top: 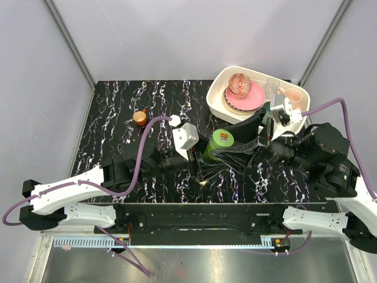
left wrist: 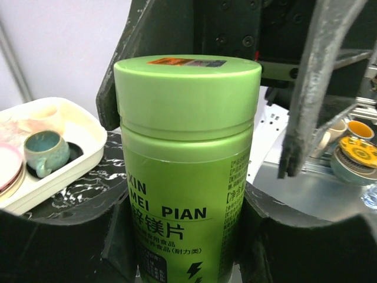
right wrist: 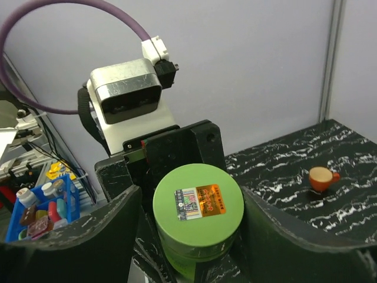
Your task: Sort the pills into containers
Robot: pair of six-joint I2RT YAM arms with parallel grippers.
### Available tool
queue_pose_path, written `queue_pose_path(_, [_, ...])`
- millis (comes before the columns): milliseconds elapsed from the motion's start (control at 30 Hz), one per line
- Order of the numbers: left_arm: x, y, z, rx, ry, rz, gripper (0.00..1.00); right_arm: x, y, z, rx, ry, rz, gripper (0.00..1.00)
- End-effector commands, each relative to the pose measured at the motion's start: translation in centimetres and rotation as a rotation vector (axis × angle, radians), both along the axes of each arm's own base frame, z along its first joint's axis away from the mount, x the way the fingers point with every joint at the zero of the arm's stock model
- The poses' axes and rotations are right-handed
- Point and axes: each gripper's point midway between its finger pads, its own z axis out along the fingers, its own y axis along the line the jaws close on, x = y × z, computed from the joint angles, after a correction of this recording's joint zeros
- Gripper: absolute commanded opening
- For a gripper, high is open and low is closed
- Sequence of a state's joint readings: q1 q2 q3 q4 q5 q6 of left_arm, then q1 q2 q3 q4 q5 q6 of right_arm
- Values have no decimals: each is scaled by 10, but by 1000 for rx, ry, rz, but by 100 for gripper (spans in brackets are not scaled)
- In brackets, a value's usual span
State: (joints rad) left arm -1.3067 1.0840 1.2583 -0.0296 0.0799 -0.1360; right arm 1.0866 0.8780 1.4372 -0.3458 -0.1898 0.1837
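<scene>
**One green bottle, a pincer on each side**

Top view: one green bottle (top: pixel 222 140) is held in the air above the middle of the black marbled table (top: pixel 118 106). The left pincer (top: pixel 203 157) reaches it from the left and the right pincer (top: pixel 234 144) from the right. One small orange cup (top: pixel 140 117) sits well apart to the left. One white tray (top: pixel 218 91) in the far right corner carries one pink plate (top: pixel 250 101), one patterned bowl (top: pixel 240 84), one clear glass (top: pixel 272 88) and one pink cup (top: pixel 293 95).

Left wrist view: the left pincer holds the bottle by its body, a dark finger against each side of the label, and the lid is on. Only this view shows one teal cup (left wrist: pixel 44 152) in the tray.

Right wrist view: the right pincer's fingers (right wrist: pixel 294 236) flank the lid closely; I cannot tell whether they press it. Only this view shows one blue bin (right wrist: pixel 35 209) of small bottles beyond the table's edge
</scene>
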Motion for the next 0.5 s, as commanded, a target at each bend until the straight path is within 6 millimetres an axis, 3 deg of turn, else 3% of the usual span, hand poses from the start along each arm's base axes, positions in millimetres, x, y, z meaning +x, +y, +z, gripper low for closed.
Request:
queue_pose_path(0, [20,13,31,-66,-15,118,0,11,-4,7,1,60,-69,72])
queue_pose_path(367, [27,16,29,-33,-30,159,0,24,3,-28,-126,186,-126,75])
queue_pose_path(467, [28,18,28,-32,-31,165,0,25,1,-33,-141,198,-140,71])
